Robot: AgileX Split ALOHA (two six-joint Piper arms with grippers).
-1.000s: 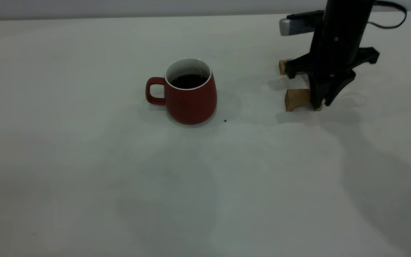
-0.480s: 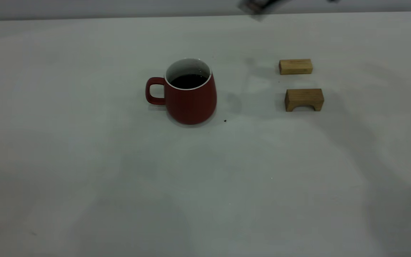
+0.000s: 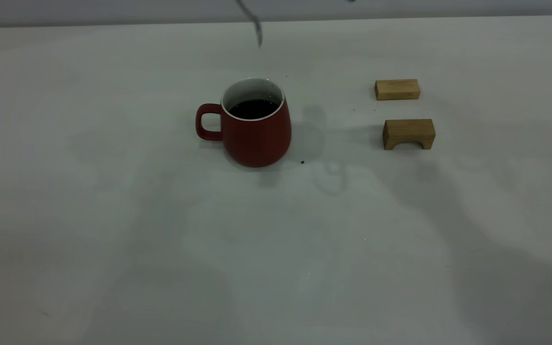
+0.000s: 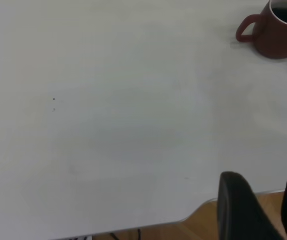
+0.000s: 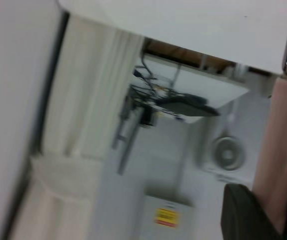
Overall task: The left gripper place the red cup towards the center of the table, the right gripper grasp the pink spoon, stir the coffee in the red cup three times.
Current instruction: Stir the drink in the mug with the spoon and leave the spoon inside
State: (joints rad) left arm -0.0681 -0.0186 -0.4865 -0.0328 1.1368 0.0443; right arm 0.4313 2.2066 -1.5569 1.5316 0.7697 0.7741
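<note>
The table (image 3: 113, 230) is taken up mostly by bare pale surface; the red cup (image 3: 255, 123) is set toward its centre, handle turned to the left edge, coffee (image 3: 253, 108) dark inside, a spot judged to suit stirring from above; two wooden blocks (image 3: 408, 133) are left near the right edge, one behind the other, apparently a rest for the spoon and now bare; the left gripper (image 4: 261, 210) is held back past the table's edge, fingers parted with nothing between them; the right gripper (image 5: 263, 212) is closed on the pale handle of the pink spoon (image 5: 281, 150), whose metal end (image 3: 257, 26) is seen hanging above the cup; compared with a second ago, the right arm is gone from the blocks and the spoon has been carried across.
</note>
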